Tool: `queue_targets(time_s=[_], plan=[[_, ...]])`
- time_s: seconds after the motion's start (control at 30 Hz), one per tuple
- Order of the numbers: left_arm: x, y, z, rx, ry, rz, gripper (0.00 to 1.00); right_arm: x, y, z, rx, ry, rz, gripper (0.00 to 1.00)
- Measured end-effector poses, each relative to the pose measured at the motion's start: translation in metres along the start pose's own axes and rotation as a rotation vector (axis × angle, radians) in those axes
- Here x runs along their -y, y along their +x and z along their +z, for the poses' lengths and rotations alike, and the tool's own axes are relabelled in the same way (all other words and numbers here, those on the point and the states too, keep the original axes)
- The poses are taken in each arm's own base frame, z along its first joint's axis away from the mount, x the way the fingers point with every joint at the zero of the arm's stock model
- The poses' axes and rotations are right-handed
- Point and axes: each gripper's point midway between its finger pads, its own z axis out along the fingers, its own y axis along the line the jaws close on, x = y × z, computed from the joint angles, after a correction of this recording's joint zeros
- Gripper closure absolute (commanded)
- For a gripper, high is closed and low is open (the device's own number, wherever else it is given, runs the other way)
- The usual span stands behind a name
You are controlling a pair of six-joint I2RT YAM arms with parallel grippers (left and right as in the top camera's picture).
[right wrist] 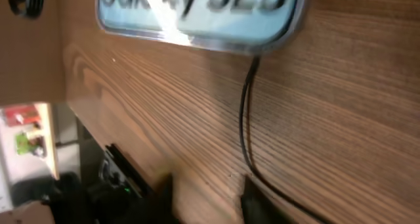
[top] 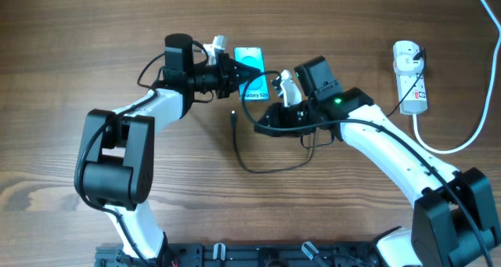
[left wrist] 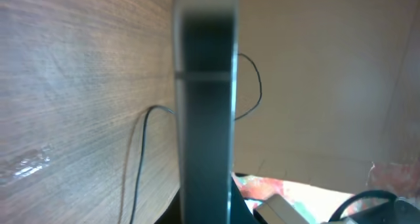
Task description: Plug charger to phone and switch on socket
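The phone (top: 252, 63) has a teal-blue screen and a white text strip at its near end. My left gripper (top: 233, 73) is at its left edge and looks shut on it. The left wrist view shows the phone (left wrist: 205, 106) edge-on as a dark band. My right gripper (top: 266, 114) is open just below the phone, with bare wood between its fingers (right wrist: 213, 201). The black charger cable (top: 270, 169) loops on the table. In the right wrist view the cable (right wrist: 244, 119) runs up to the phone's lower edge (right wrist: 197, 14). The white socket (top: 409, 79) lies far right.
A thicker white cable (top: 470, 134) runs from the socket off to the right edge. A small black end of the thin cable (top: 234, 117) lies left of my right gripper. Both arms crowd the middle of the wooden table (top: 94, 40).
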Motion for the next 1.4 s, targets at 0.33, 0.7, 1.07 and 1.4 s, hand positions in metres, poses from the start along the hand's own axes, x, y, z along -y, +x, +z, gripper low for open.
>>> queue_targets(time_s=[0.33,0.7,1.07,1.4], plan=[[-0.015,-0.051,-0.063,0.182,-0.005,-0.039,0.96,-0.017,0.012,0.028,0.016,0.125,-0.207,0.00],[-0.019,-0.062,-0.081,0.226,-0.005,-0.049,0.96,-0.025,0.008,0.042,0.111,0.293,-0.403,0.05],[-0.021,-0.068,-0.091,0.252,-0.005,-0.055,0.96,-0.024,-0.011,0.082,0.011,0.490,-0.464,0.17],[-0.022,-0.069,-0.095,0.258,-0.002,-0.058,0.96,-0.023,-0.018,0.116,-0.038,0.585,-0.357,0.28]])
